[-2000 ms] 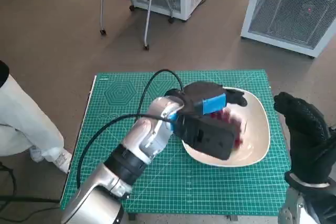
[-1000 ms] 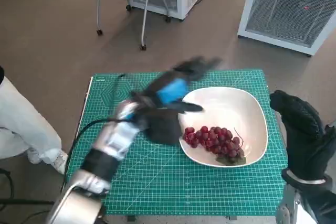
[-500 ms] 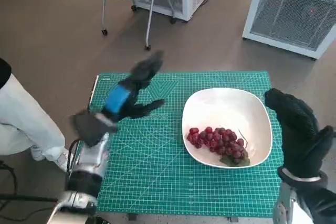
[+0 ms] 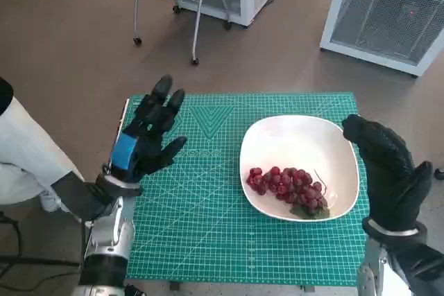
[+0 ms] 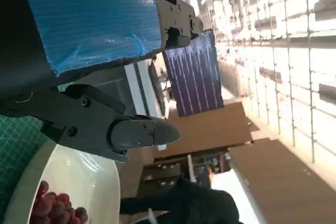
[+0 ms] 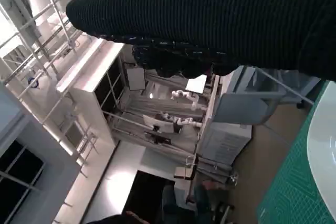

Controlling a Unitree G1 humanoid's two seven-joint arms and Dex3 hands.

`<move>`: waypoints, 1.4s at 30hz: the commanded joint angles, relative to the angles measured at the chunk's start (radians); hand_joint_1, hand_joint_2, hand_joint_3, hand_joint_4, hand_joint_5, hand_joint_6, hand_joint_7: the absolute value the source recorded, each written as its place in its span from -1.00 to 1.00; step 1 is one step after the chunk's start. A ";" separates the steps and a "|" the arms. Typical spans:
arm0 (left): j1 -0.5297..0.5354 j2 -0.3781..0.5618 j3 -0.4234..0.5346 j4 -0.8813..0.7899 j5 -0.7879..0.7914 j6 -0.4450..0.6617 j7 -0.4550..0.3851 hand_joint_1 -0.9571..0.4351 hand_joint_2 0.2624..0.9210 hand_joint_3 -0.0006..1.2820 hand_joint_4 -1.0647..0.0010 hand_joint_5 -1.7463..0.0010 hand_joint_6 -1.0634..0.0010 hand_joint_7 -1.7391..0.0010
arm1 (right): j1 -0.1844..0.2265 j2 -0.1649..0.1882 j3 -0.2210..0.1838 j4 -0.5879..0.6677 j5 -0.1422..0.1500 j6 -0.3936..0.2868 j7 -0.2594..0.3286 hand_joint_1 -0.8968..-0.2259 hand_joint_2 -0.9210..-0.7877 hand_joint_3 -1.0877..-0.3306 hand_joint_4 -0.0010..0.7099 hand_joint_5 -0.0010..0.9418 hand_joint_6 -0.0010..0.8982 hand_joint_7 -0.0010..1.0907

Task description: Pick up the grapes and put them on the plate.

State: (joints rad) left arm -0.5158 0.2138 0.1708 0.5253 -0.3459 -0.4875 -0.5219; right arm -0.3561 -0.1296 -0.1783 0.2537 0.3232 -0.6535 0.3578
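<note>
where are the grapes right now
In the head view the grapes lie in the near part of the white plate, on the right side of the green mat, beside the right hand.

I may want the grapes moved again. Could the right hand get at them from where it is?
Probably yes. The right hand is open beside the plate, and the grapes lie uncovered in it.

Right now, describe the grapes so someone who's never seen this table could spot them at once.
On the green cutting mat sits a white plate on the right half. In its near part lies the grapes, a small red bunch with a thin stem, the only fruit there.
</note>
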 commanded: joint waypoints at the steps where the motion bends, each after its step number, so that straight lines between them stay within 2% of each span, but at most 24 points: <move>1: 0.044 -0.023 0.002 -0.057 -0.015 0.022 0.001 -0.38 1.00 -0.39 0.72 0.99 0.73 0.99 | 0.007 0.002 0.002 0.017 -0.006 0.014 0.001 0.17 -1.00 0.40 0.30 -0.99 -0.59 0.07; 10: 0.079 -0.039 -0.004 -0.105 -0.026 0.075 -0.012 -0.38 1.00 -0.38 0.75 1.00 0.73 0.99 | 0.007 -0.001 0.004 0.020 -0.006 0.013 0.004 0.17 -1.00 0.40 0.31 -0.99 -0.62 0.07; 33: 0.093 -0.048 0.006 -0.146 -0.055 0.154 -0.051 -0.32 1.00 -0.43 0.76 1.00 0.73 0.99 | -0.001 -0.013 -0.003 0.032 -0.002 0.008 0.016 0.16 -1.00 0.41 0.31 -0.99 -0.64 0.10; 36: 0.091 -0.045 0.009 -0.147 -0.063 0.160 -0.059 -0.22 1.00 -0.49 0.75 1.00 0.73 0.99 | -0.003 -0.014 -0.004 0.034 -0.001 0.007 0.018 0.16 -1.00 0.41 0.31 -0.99 -0.64 0.11; 42: 0.089 -0.048 0.017 -0.131 -0.050 0.112 -0.061 0.24 1.00 -0.62 0.76 1.00 0.71 0.99 | -0.005 -0.014 -0.004 0.039 0.000 0.005 0.021 0.16 -1.00 0.41 0.31 -0.99 -0.64 0.11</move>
State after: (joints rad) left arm -0.4309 0.1677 0.1756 0.3967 -0.3985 -0.3415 -0.5820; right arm -0.3679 -0.1406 -0.1797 0.2779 0.3198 -0.6543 0.3702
